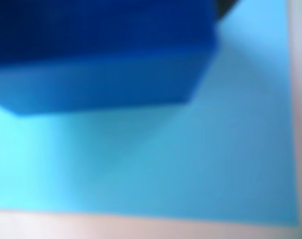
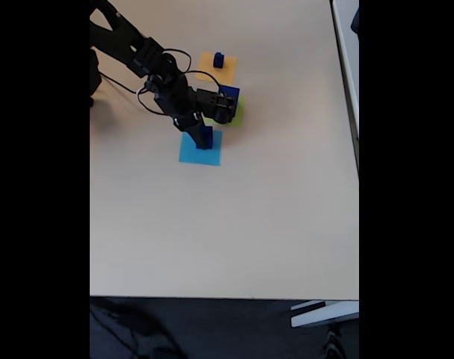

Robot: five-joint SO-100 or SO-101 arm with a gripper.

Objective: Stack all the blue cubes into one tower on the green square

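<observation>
Where the fixed view takes in the whole scene from above, the beige table [image 2: 227,224] is the largest item, its near edge giving way to dark floor. On it, toward the far left, the black arm [image 2: 148,63] reaches in from the upper left corner, bends at the elbow and points its wrist down over the papers, cables looping beside it. Three paper squares lie close together: the light-blue square [image 2: 191,153] nearest, the green square [image 2: 236,116] just beyond it and largely covered by the arm, and the orange-yellow square [image 2: 228,71] farthest. A large blue cube [image 2: 230,93] sits on the green square, partly hidden by the wrist. A middle blue cube [image 2: 206,137] stands on the light-blue square, right at the gripper [image 2: 203,134]. A small blue cube [image 2: 218,59] rests on the orange-yellow square, apart from the arm.

The wrist view, heavily blurred, gives what the fixed view cannot: the middle cube's face [image 1: 101,84] close up, its shadow on the light-blue paper [image 1: 215,164], and the paper's edge against the table [image 1: 141,229].

Whether the jaws grasp the middle cube or stand released cannot be told; the fingers are too small and dark in the fixed view.
</observation>
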